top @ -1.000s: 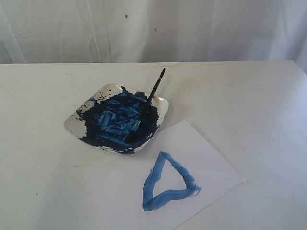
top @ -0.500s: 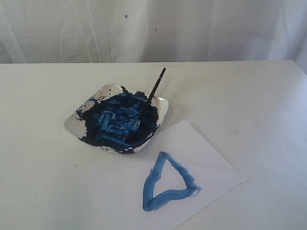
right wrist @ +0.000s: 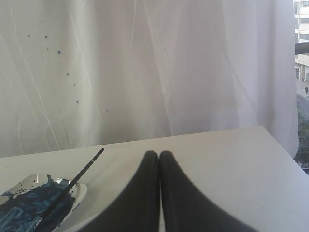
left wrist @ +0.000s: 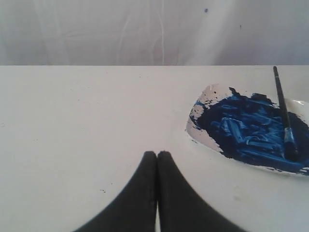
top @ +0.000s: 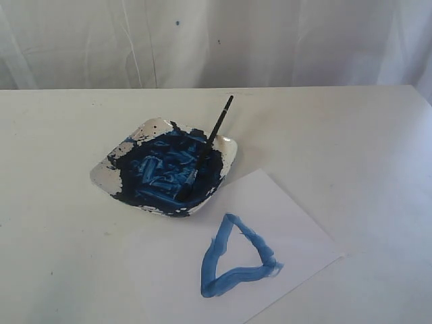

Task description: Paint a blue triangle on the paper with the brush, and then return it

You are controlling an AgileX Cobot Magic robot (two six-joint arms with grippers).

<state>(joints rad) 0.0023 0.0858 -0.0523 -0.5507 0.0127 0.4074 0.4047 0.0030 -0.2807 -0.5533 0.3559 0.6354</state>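
— White tabletop, white curtain behind: where are the task's things?
— Brush lies in the paint dish, handle over its rim; blue triangle sits on the paper beside the dish. My left gripper and right gripper both have jaws pressed together, holding nothing.

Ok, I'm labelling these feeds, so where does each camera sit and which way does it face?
Exterior view: raised, looking down across the white tabletop at the paint-smeared white dish, black-handled brush, white paper sheet and blue triangle; no arm shows.
Left wrist view: low over the table, facing the white curtain; shut black left gripper shows.
Right wrist view: same, with shut black right gripper.
All share dish and brush.
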